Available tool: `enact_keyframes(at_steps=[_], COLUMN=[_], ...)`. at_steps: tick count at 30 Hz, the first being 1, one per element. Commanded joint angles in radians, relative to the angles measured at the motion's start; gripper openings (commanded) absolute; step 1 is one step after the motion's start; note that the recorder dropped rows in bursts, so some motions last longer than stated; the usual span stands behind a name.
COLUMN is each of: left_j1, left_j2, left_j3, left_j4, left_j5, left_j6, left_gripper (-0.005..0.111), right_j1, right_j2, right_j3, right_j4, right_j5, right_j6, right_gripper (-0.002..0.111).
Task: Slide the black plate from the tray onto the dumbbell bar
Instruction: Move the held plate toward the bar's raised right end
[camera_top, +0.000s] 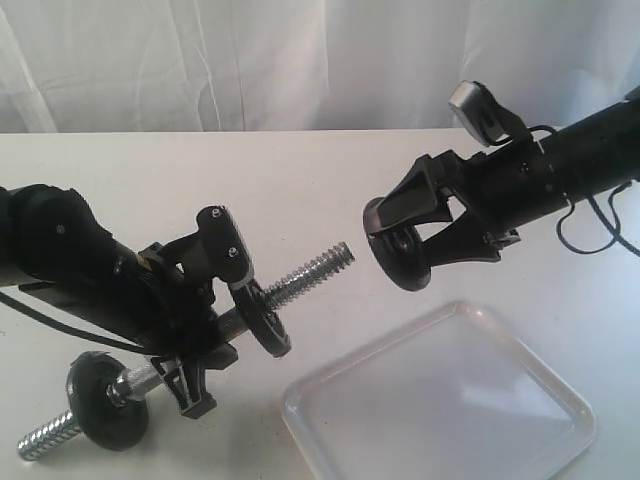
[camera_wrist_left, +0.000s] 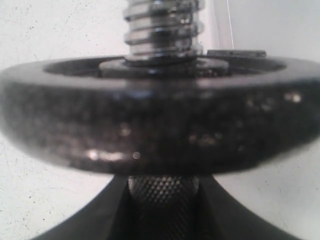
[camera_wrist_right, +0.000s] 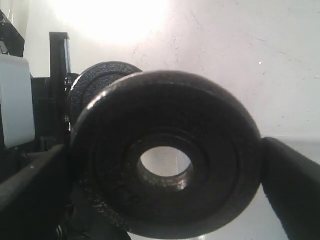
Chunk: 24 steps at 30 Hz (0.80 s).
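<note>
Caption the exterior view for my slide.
Right gripper holds the black plate facing the threaded tip of the dumbbell bar held by the left gripper.

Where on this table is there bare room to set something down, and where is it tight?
Free: inside the tray, and the table strip along the curtain. Crowded: lower left, where the left hand grips the bar, and the gap between bar tip and the black plate in the right hand.

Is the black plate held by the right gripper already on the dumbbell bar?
No: in the exterior view the black plate hangs in the right gripper, clear of the threaded tip of the dumbbell bar.
</note>
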Motion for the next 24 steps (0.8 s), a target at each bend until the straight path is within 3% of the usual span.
enact_keyframes(at_steps=[1,24], left_j1=[-0.002,-0.002], left_j2=[-0.057,-0.097], left_j3=[-0.026,-0.026], left_j4=[-0.045,-0.045], left_j5=[-0.058,-0.025], left_j6=[0.012,0.017], left_gripper=[0.000,0.000], right_j1=[0.039,0.078], right_j2=[-0.007,-0.007], right_j3=[-0.013,-0.013], right_j4=[0.071,0.116], right_j5=[0.036,0.036], right_j6=[-0.019,-0.063], right_gripper=[0.000,0.000])
